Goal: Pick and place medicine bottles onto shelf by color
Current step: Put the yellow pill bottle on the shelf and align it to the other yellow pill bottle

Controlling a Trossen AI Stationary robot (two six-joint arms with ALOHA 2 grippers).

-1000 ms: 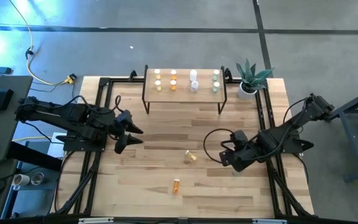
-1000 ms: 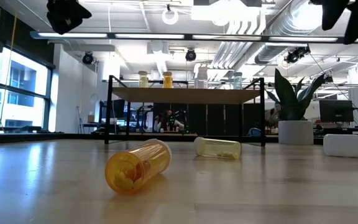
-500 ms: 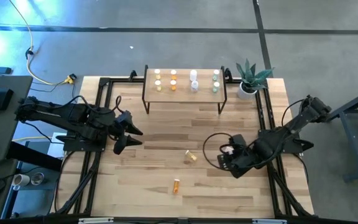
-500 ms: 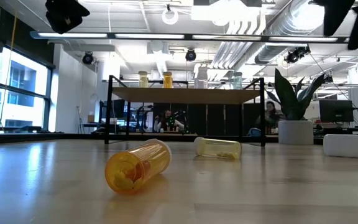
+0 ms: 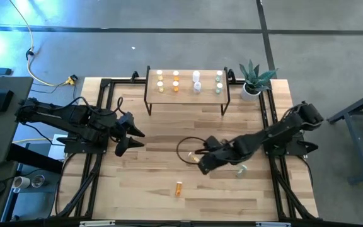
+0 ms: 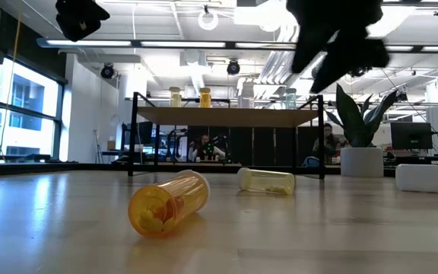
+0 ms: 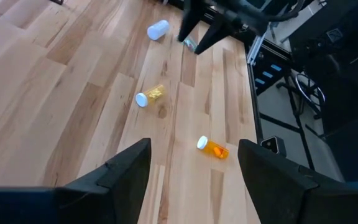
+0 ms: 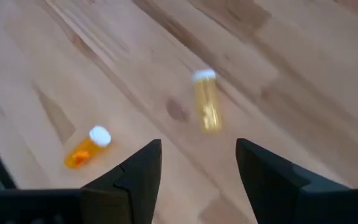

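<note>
- Light-wood tabletop [image 5: 156, 189], black-framed; potted plant [image 5: 254, 79] at the 1 o'clock corner.
- Light-wood shelf [image 5: 187, 94] on black legs at 12 o'clock; yellow, orange, white and greenish bottles standing on top in separate groups, yellow toward 9 o'clock, greenish toward 3 o'clock.
- Right gripper [image 5: 201, 165] stretched toward table centre, hovering above and just beside the yellow bottle [image 8: 207, 109]; fingers part open, nothing between them.
- Left gripper [image 5: 133, 137] parked near the 9 o'clock edge, raised; fingers part open, empty.
- Yellow bottle lying on its side near centre, white cap on.
- Orange bottle [image 5: 179, 188] lying on its side toward 6 o'clock, well apart from the yellow one.
- White bottle [image 7: 158, 30] lying at 3 o'clock side of table.
</note>
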